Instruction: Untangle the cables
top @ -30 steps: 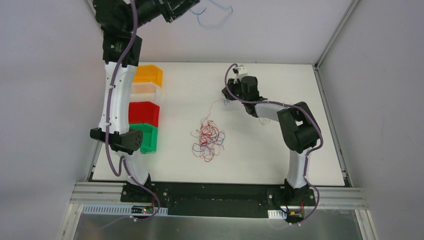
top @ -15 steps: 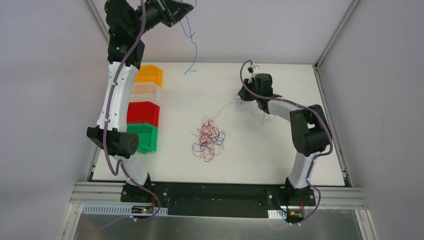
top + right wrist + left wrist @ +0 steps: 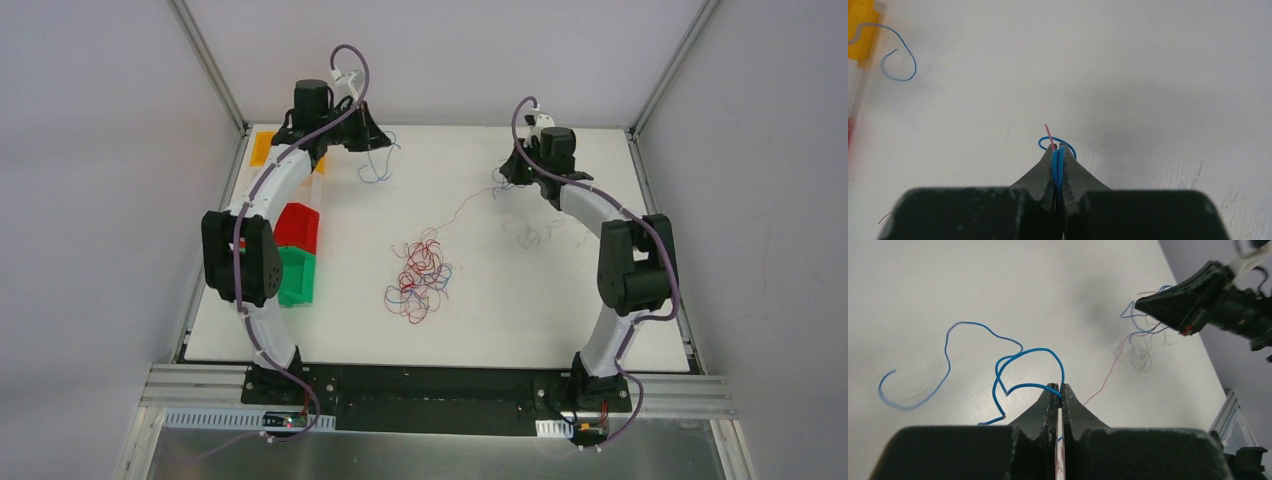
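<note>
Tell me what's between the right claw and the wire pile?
One thin wire runs from the right claw to the wire pile, in the top view.

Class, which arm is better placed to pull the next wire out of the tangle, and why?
Right, probably. The right end effector is shut on wires, and a thin strand runs from it to the tangle. The left end effector holds a separate blue wire near the bins.

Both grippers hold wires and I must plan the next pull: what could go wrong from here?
The right gripper pinches blue wires plus a red strand running to the tangle; pulling may drag or tighten it. The left gripper holds its blue wire at the fingertips only; it may slip.
</note>
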Controlling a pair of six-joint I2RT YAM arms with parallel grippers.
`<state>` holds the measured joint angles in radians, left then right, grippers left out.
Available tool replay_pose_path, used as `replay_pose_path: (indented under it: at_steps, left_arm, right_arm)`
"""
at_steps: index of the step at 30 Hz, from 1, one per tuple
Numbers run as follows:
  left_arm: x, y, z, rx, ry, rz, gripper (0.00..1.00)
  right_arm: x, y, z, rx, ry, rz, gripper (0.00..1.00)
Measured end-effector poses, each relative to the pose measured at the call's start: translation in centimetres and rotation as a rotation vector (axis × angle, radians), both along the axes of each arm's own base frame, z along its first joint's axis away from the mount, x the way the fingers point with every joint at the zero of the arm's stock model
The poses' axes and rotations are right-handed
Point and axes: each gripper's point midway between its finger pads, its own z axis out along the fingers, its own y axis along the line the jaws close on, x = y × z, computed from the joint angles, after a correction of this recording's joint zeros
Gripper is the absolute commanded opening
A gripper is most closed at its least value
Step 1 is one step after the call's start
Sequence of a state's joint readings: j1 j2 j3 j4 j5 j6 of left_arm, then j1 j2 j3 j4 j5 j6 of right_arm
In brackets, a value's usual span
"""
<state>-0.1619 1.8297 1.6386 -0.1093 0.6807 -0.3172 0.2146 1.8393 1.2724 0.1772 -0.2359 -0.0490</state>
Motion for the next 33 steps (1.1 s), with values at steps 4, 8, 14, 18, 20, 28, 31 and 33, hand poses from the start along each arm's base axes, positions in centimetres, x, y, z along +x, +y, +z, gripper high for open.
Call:
replay_pose_path:
  at_steps: [4,8,14,18,20,28,31,33]
  left_arm:
    - [0.5,0.4,-5.2,0.082,0.069,-0.02,0.61]
    - [-1.0,0.3,-8.7,0.116,0.153,-0.086,0.8]
    - [-4.3,-4.1,-8.8,0.101,0.14,-0.27,0.85]
    - [-7.1,-10.0,-8.0,0.082,0.11,-0.439,0.87]
    - [-7.9,-12.5,-7.8,0.077,0.095,-0.497,0.86]
    - [-8.6,-16.3,-12.9,0.094,0.19,-0.546,0.0]
    - [-9.2,-14.8,-14.6,0.1,0.239,-0.528,0.0]
    - [-10.0,-13.6,-15.0,0.091,0.253,-0.519,0.0]
  right_arm:
    - [-0.7,0.0,0.1,0.036,0.057,0.035,0.0]
    - [-1.2,0.9,1.4,0.095,0.09,0.079,0.0]
    - [-2.7,2.5,4.1,0.197,0.113,0.136,0.0]
    - [-3.5,3.0,5.6,0.249,0.123,0.151,0.0]
    - [-3.8,3.2,6.1,0.269,0.128,0.154,0.0]
    - [-4.6,3.2,8.2,0.315,0.126,0.154,0.0]
    - [-4.4,1.9,8.5,0.311,0.127,0.129,0.01]
    - [-4.6,0.8,7.8,0.307,0.162,0.11,0.02]
